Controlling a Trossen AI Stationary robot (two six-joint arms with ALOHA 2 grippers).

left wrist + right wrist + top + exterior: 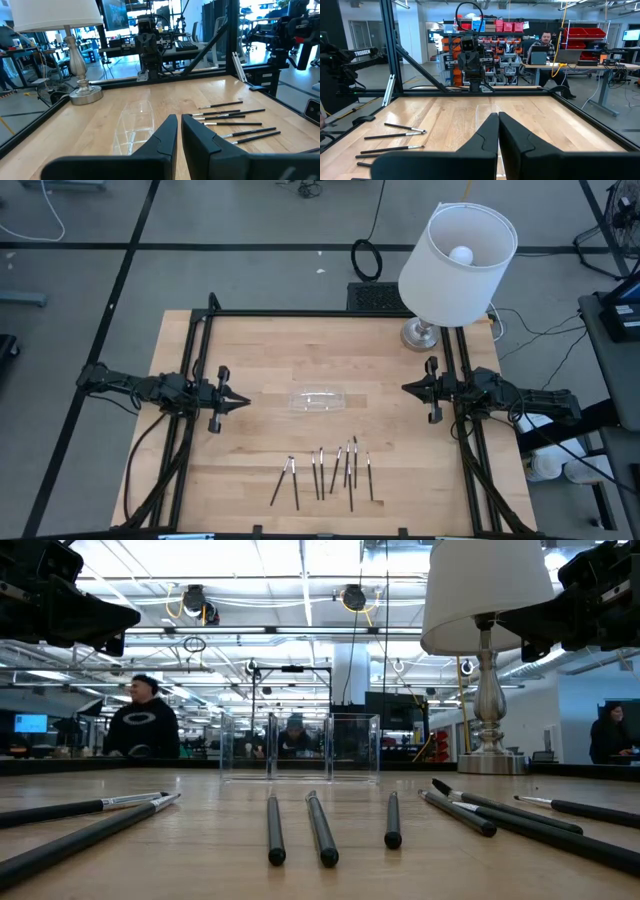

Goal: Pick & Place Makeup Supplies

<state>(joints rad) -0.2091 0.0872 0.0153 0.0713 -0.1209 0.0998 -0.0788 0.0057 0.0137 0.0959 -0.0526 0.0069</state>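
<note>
Honestly, nothing has been picked up yet from where I stand: both arms hang above the bench (pixel 250 360) at mid-depth, well apart from each other. The left tool (pixel 243 398) has its fingers drawn in to a thin slit with nothing between them, and the right tool (pixel 408 388) is pinched completely closed, also empty.

All the makeup supplies (pixel 330 473) lie in a loose row near the front edge of the bench, closer to the viewer than the clear plastic tray (pixel 318 399), which sits between the two tools in the middle. I would guess the tray is where the sticks are meant to go.

To do the first pick well, I think either tool must spread its fingers before descending, then come down across a stick's length rather than along it. Starting with an outlying stick, such as the angled pair at the left end, seems wiser, since the middle ones lie so near one another that fingers could nudge a neighbour or catch two at once. They are thin and round, so they may roll.

Counting from above: about eight sticks, though a couple overlap and I cannot be sure; one tray; one lamp (pixel 455 255) at the far right corner; two arms.
</note>
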